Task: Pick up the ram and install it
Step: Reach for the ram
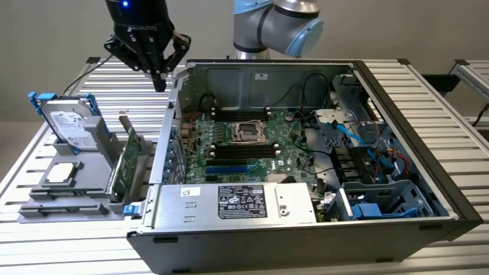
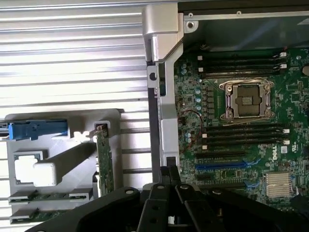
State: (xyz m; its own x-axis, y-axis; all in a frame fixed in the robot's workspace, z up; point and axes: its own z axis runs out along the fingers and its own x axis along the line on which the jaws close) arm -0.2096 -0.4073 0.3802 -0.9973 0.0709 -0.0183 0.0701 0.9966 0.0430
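My gripper [image 1: 159, 82] hangs shut with nothing in it, above the ribbed table just beyond the open computer case's wall on the exterior view's left. In the wrist view its fingertips [image 2: 169, 175] are pressed together over the case edge. Two ram sticks [image 2: 42, 195], thin green strips, lie in grooves at the edge of a grey holder [image 2: 72, 154], well apart from the gripper. The motherboard [image 1: 229, 140] lies inside the case with long black memory slots [image 2: 244, 133] on either side of the processor socket [image 2: 246, 99].
On the grey holder [image 1: 77, 172] stand a hard drive [image 1: 70, 123] in a blue bracket and an upright green expansion card [image 1: 126, 163]. The case's metal wall [image 1: 172, 132] rises between holder and motherboard. A power supply [image 1: 237, 200] and cables [image 1: 359, 137] sit inside the case.
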